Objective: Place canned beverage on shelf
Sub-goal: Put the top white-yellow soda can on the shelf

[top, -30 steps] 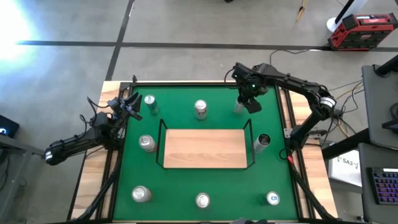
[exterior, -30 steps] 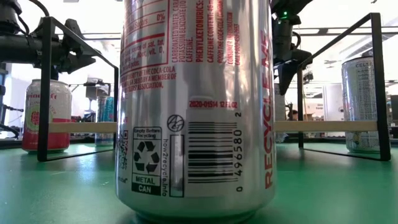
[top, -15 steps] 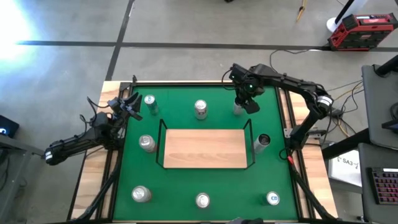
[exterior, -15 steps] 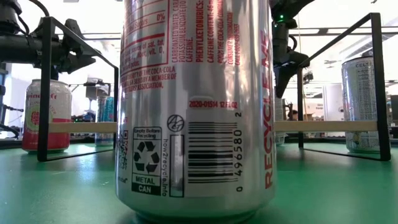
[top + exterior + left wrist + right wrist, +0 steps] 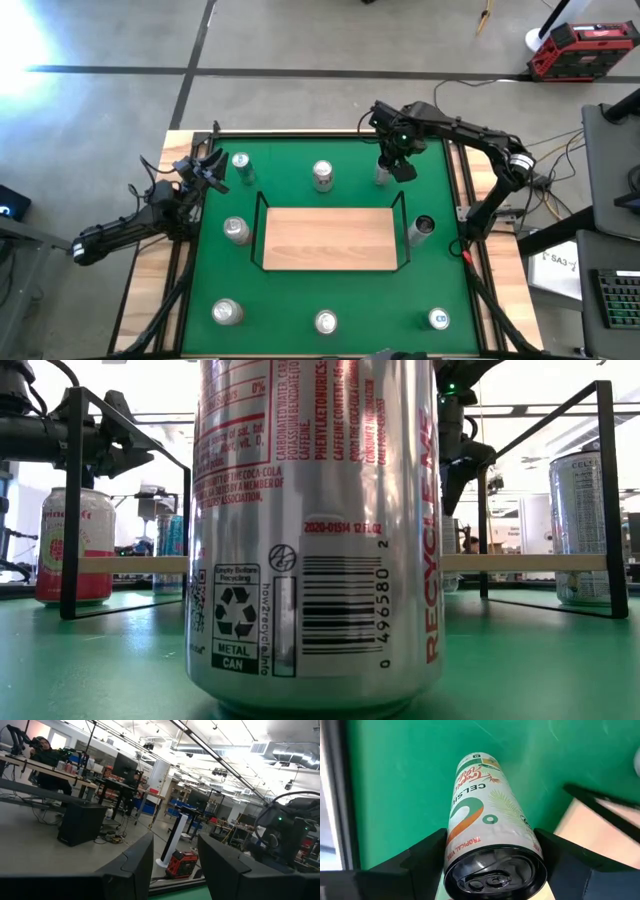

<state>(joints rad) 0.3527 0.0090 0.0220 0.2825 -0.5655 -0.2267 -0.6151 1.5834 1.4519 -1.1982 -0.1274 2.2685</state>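
A slim white can (image 5: 492,845) with orange and green print stands upright on the green felt at the far right; it also shows in the high view (image 5: 381,176). My right gripper (image 5: 392,163) hangs over it, open, pointing down, with one finger on either side of the can's top (image 5: 492,877). I cannot tell whether the fingers touch it. My left gripper (image 5: 208,166) is open and empty, raised at the far left corner. The shelf (image 5: 328,238), a light-wood board with a thin black wire rail, lies bare in the middle of the table.
Several other cans stand on the felt around the shelf: far left (image 5: 241,164), far middle (image 5: 322,176), left (image 5: 236,230), right (image 5: 421,227) and along the near edge (image 5: 326,322). One silver can (image 5: 315,530) fills the low view. Wooden borders edge the table.
My right gripper has shifted a little toward the table's left edge, settling over the slim white can. The can has stayed where it was.
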